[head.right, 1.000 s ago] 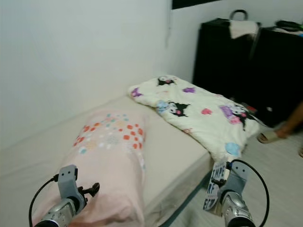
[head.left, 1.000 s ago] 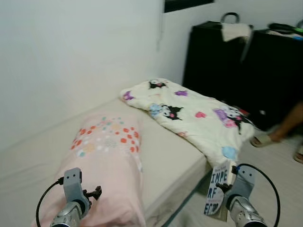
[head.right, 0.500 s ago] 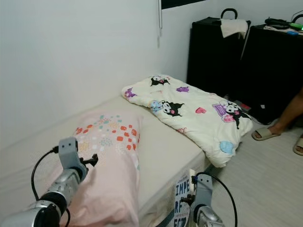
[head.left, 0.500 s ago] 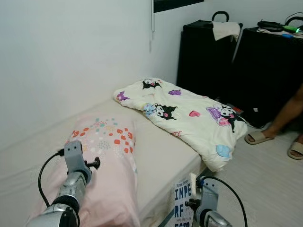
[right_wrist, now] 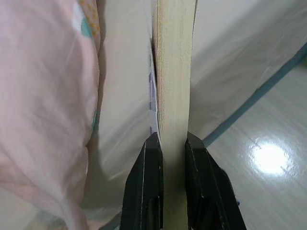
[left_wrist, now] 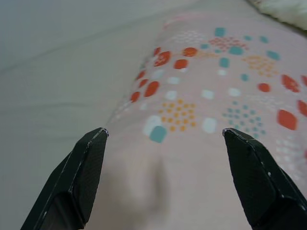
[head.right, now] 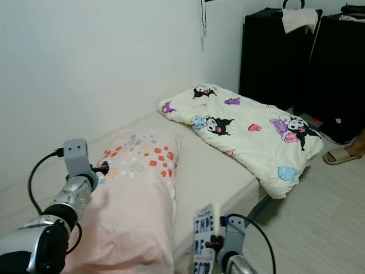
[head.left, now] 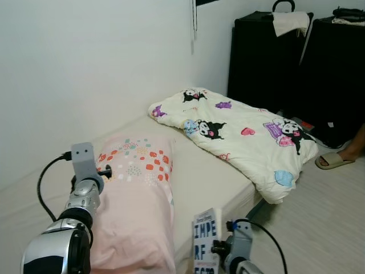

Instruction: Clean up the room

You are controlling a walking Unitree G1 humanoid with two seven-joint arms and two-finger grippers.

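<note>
A low bed with a cream fitted sheet point(head.left: 194, 171) runs from 7 o'clock toward 1 o'clock along a plain white wall point(head.left: 85, 68). At the 1 o'clock end stand two tall black cabinets point(head.left: 285, 63), a pale cloth point(head.left: 290, 21) draped over the top of the nearer one. A cream quilt printed with black-and-purple cartoon figures point(head.left: 239, 134) lies across the far half of the bed, its corner hanging over the edge above the pale wood-look floor point(head.left: 319, 222). A long pink pillow with orange, teal and white dots point(head.left: 134, 200) lies on the near half. At 3 o'clock a person's foot in a beige slipper point(head.left: 333, 161) rests on the floor.

The left gripper point(left_wrist: 163, 132), at 9 o'clock, hovers above the dotted end of the pillow; its jaws stand wide apart and hold nothing. The right gripper point(right_wrist: 169, 139), at 6 o'clock beside the bed's near edge, has its jaws closed on a white paperback book with large dark lettering point(head.left: 205, 242), held upright, its cream page block point(right_wrist: 175, 62) between the fingers point(right_wrist: 148, 182).
</note>
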